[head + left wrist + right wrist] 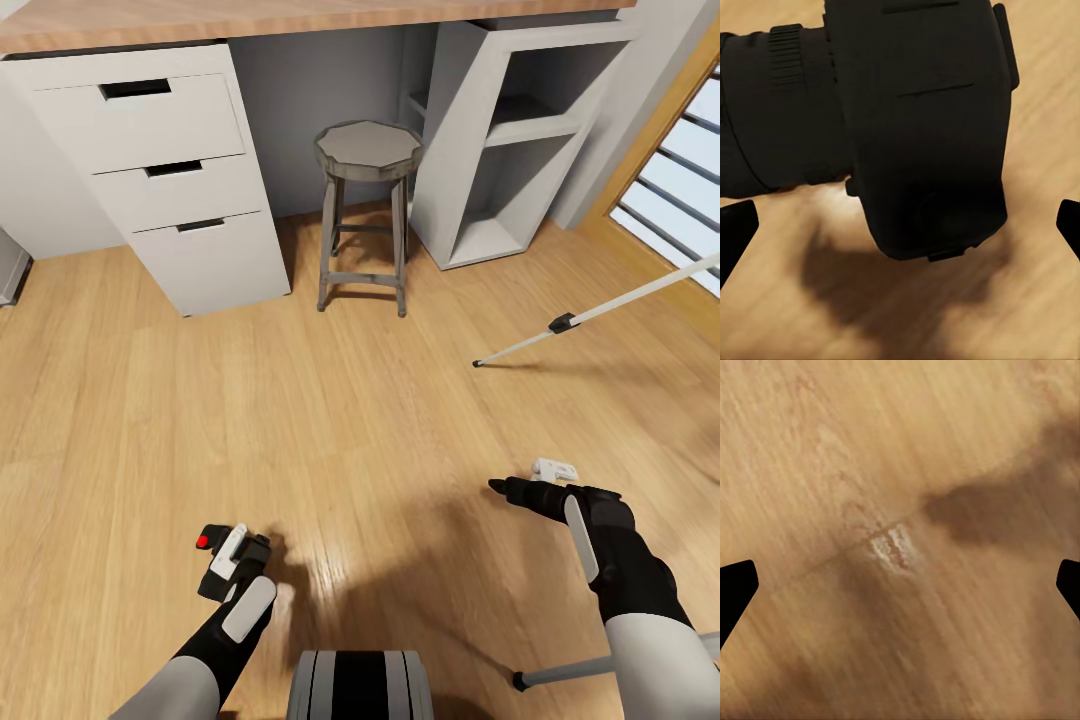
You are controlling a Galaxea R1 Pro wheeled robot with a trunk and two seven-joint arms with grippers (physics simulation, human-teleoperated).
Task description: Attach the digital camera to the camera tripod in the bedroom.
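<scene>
The digital camera (pixel 222 562), black with a red button, sits low over the wood floor at the lower left. In the left wrist view the digital camera (pixel 922 135) looms large, lens sideways. My left gripper (pixel 230 572) is right at it, open, with the fingertips (pixel 735 232) wide apart and off its body. I cannot tell whether the camera rests on the floor. My right gripper (pixel 512 492) hangs open over bare floor at the lower right. One silver-white leg of the camera tripod (pixel 620 305) slants in from the right, and another leg (pixel 570 672) crosses the bottom right corner. The tripod's head is out of view.
A grey four-legged stool (pixel 367 150) stands under the wooden desk top (pixel 250 20), between a white drawer unit (pixel 170 170) and a white shelf unit (pixel 500 130). A wood-framed window (pixel 680 170) is at the right. A small white piece is part of my right gripper.
</scene>
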